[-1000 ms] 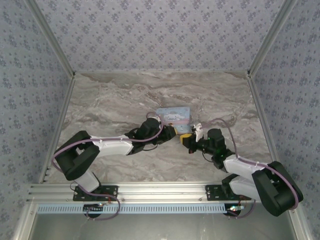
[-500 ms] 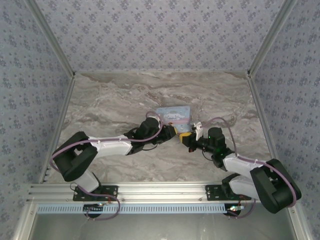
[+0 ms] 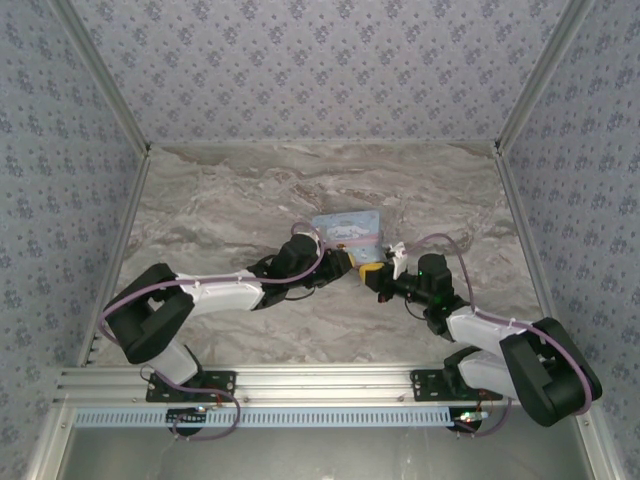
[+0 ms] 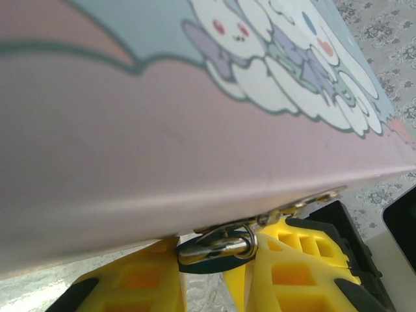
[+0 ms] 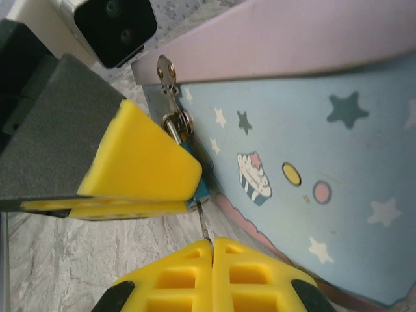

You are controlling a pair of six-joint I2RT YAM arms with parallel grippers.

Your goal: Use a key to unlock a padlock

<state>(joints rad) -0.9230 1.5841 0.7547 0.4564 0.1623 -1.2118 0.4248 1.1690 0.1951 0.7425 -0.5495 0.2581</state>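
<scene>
Two yellow fingers of the right gripper (image 5: pixel 212 246) press flat together in the right wrist view, pinching the thin dark key (image 5: pixel 203 224), whose shaft stands up out of their tips. Its far end meets the underside of the blue-teal padlock (image 5: pixel 199 185); whether it sits in the keyhole cannot be told. Just beyond, the left gripper (image 4: pixel 213 257) clamps the padlock's body from both sides, one yellow finger on each flank. The silvery shackle (image 4: pixel 224 244) passes through a small metal hasp (image 5: pixel 168 75) on the front edge of the cartoon-printed tin (image 4: pixel 195 130). From above, both arms meet at the tin's near edge, around the middle of the marble-patterned table (image 3: pixel 220 210). Floral wallpaper (image 3: pixel 320 70) stands behind.
</scene>
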